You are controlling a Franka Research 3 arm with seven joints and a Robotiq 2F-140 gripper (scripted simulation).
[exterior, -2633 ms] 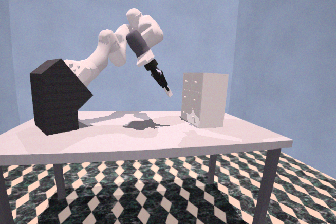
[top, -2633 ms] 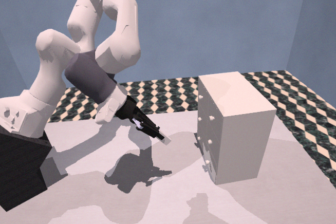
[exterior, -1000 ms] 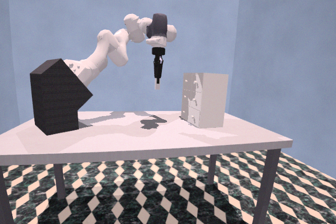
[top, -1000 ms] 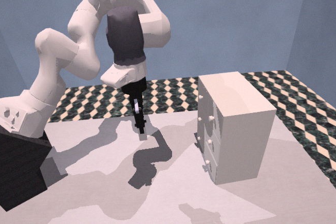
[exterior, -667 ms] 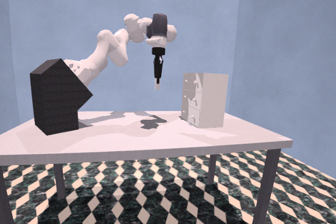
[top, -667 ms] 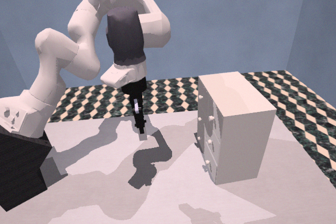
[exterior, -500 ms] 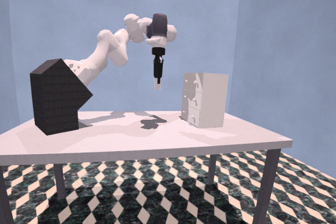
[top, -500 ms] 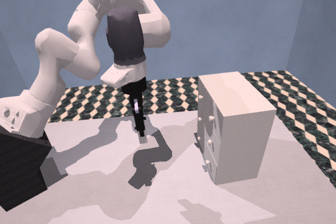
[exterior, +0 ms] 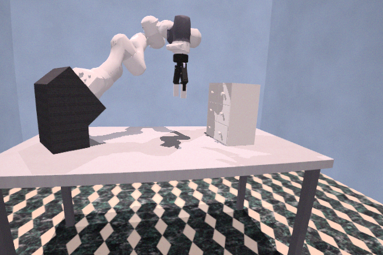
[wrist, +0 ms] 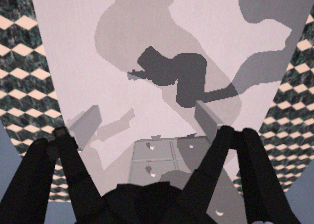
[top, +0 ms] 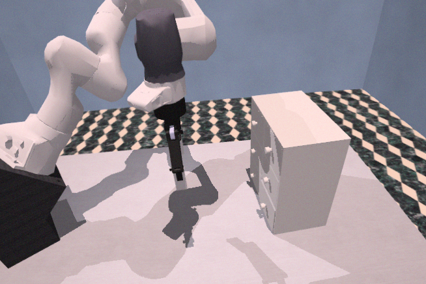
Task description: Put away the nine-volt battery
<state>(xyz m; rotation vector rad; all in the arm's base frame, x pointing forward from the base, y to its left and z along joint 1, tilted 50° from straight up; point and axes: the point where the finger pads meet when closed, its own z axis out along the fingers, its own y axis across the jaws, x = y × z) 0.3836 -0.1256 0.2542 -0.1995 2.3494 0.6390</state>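
Observation:
The small white chest stands upright on the right part of the table. Its front has two columns of three drawers with round knobs. All the drawers look pushed in, about flush with the front; small gaps cannot be judged. My gripper points down and is wide open, with nothing between its fingers. It hangs high above the table, in front of the chest's drawer side and apart from it. I see no nine-volt battery in any view; the drawers' contents are hidden.
The table carries the chest and the arm's black angular base at the left. Dark arm shadows fall on the table and the chest's front. The table's far edge lies behind the gripper and the chest.

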